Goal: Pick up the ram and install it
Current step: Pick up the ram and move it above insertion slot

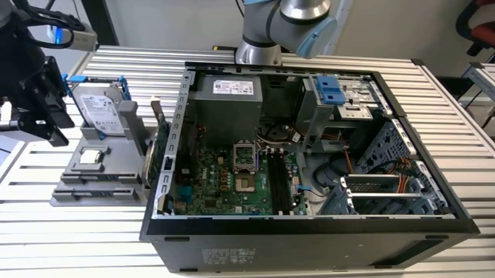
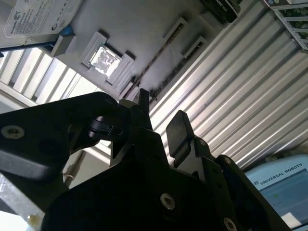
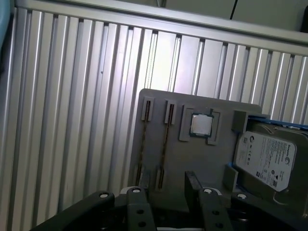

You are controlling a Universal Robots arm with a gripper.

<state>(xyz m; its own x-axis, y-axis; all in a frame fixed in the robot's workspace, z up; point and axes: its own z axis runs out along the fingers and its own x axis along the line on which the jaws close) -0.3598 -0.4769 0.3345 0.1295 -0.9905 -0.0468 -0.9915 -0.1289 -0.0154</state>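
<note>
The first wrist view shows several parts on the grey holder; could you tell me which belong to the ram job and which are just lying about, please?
For the job: the ram, standing on edge in the holder; the open hand; the motherboard's memory slots.
Just lying about: the processor chip; the hard drive.

The ribbed silvery aluminium table top (image 1: 456, 104) has a smooth satin sheen, with bright streaks of reflected light. The flat grey plastic parts holder (image 1: 93, 182) looks matt. The small square processor chip (image 3: 200, 124) has a shiny metal lid. The silver metal hard drive (image 3: 264, 156) carries a glossy white paper label and blue plastic rails. The open black computer case (image 1: 309, 249) is matt painted sheet metal — its green motherboard (image 1: 224, 185) glossier. The black gripper (image 2: 161, 113) is matt, with bright metal screws.
</note>
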